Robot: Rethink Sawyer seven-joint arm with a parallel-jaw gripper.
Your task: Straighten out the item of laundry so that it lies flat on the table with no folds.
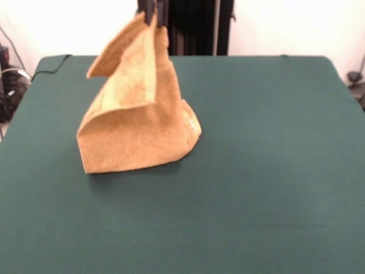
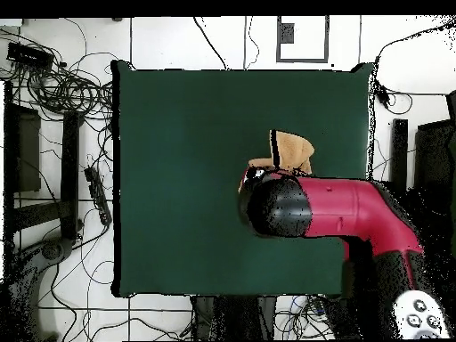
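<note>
The item of laundry (image 1: 137, 123), an orange-tan towel, is pulled up into a tent shape. Its top corner is pinched by my gripper (image 1: 155, 16) at the top edge of the front view, and the gripper is shut on it. The towel's lower part rests folded on the green table (image 1: 274, 142), left of centre. One loose corner flops out to the left near the top. In the overhead view only part of the towel (image 2: 289, 151) shows on the table (image 2: 178, 160). The red arm (image 2: 356, 209) covers the rest of it and hides the gripper.
Cables and dark equipment (image 2: 53, 89) lie on the floor beside the table in the overhead view. A black cable (image 1: 48, 67) runs along the table's far left corner in the front view. Green cloth stretches wide around the towel.
</note>
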